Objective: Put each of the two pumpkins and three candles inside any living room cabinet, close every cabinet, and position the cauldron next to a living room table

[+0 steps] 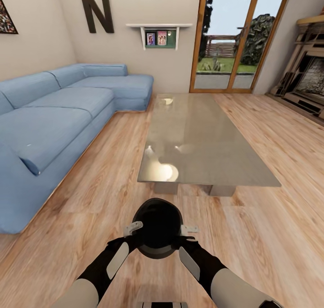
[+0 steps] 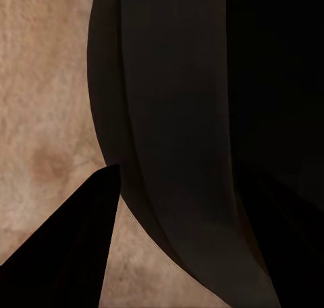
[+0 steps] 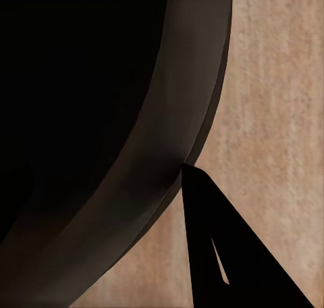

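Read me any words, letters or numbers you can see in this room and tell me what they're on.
"N": a large dark letter mounted on the beige wall above the blue sofa.
The two small pictures on the wall shelf are too blurred to read.

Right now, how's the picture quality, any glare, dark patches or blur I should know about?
Head view: bright glare spots on the glass table, and straight lines bow toward the edges; the cauldron between both arms reads as flat black. Left wrist view: the cauldron's wall is very dark and close, the floor soft and blurry. Right wrist view: much the same, with its inside nearly pure black.
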